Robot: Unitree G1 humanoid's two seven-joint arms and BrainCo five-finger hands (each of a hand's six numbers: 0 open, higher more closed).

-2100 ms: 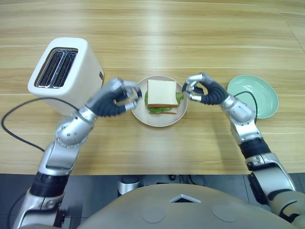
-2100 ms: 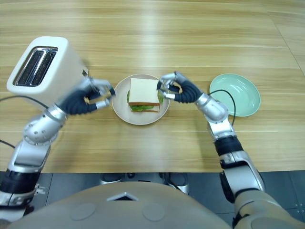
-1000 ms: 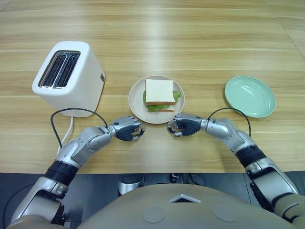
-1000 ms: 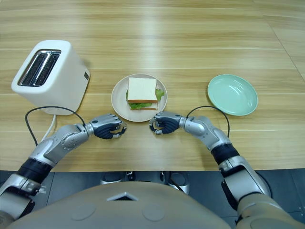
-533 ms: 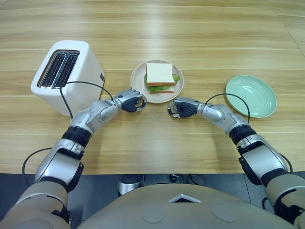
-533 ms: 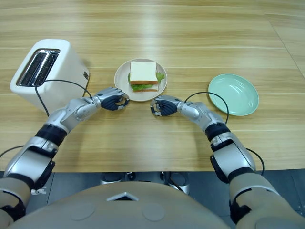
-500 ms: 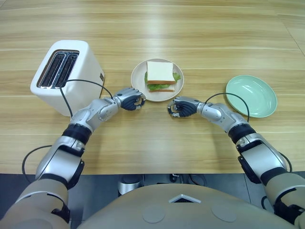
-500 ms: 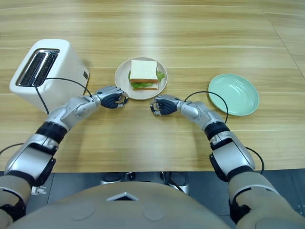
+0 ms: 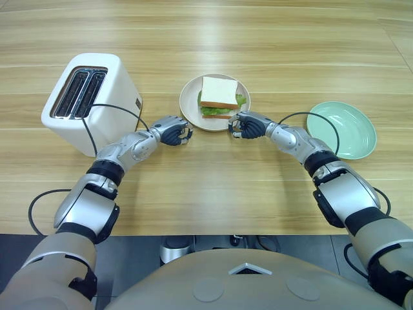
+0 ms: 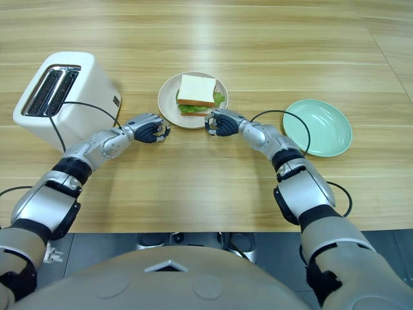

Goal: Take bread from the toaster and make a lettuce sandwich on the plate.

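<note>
Since the sandwich [image 9: 218,98] already sits assembled on the plate [image 9: 190,108], with its top slice [image 9: 219,91] square over the lettuce [image 9: 241,100], the step in hand looks like pushing the plate with the finished work forward, away from the body. The left hand [image 9: 173,133] rests low over the table [image 9: 206,184] with its fingers curled into a loose fist around nothing; the plate's near rim lies just beyond and inward of those fingers, and the toaster [image 9: 90,97], both slots looking empty, stands well out past their outer side. The right hand [image 9: 247,125] is likewise curled and holds nothing; its fingers sit right against the plate's near rim, and whether they touch it I cannot tell. The sandwich lies just beyond them, while a green dish [image 9: 348,132] lies apart on their outer side. Once the push is done, I would judge the right hand needs the most care: its curled fingers should come straight back toward the body rather than sweep sideways, so that they neither hook the rim nor slide the plate. The left hand should retreat the same way, keeping its fingers off the rim. Any jerk in the push forward could tip the top slice off the lettuce.
</note>
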